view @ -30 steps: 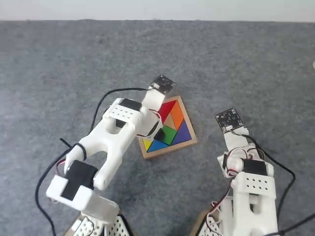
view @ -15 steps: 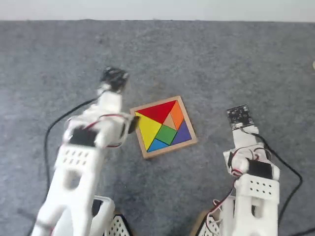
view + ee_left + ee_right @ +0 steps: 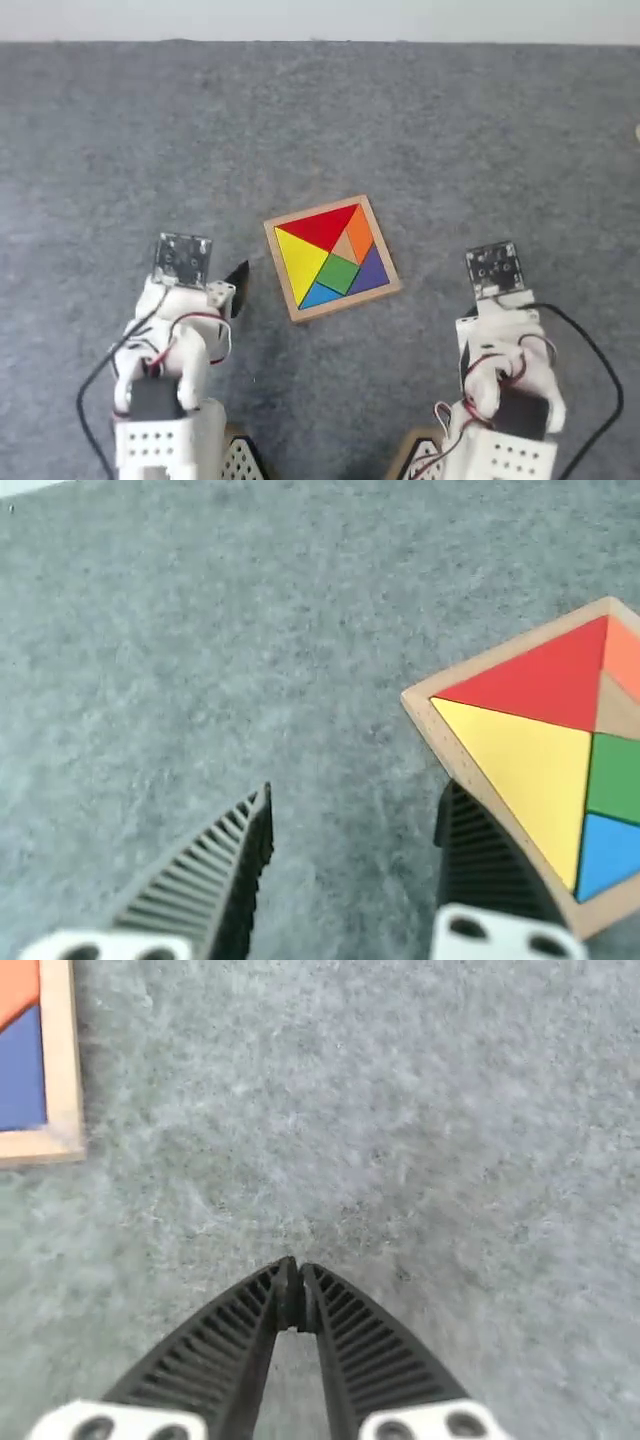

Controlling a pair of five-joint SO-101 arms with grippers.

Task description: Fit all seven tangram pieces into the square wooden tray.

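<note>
No text, label, number or sign can be read on the square wooden tray (image 3: 350,302) or elsewhere.

Grey felt covered my table (image 3: 450,120) right up to its far edge. Flat on it, near the middle, sat the square wooden tray (image 3: 348,302), turned cornerwise, 1 corner toward me.

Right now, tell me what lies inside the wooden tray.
Inside the tray, red, yellow, orange, green, blue, purple and tan pieces lie flat, filling it. They cover its floor.
</note>
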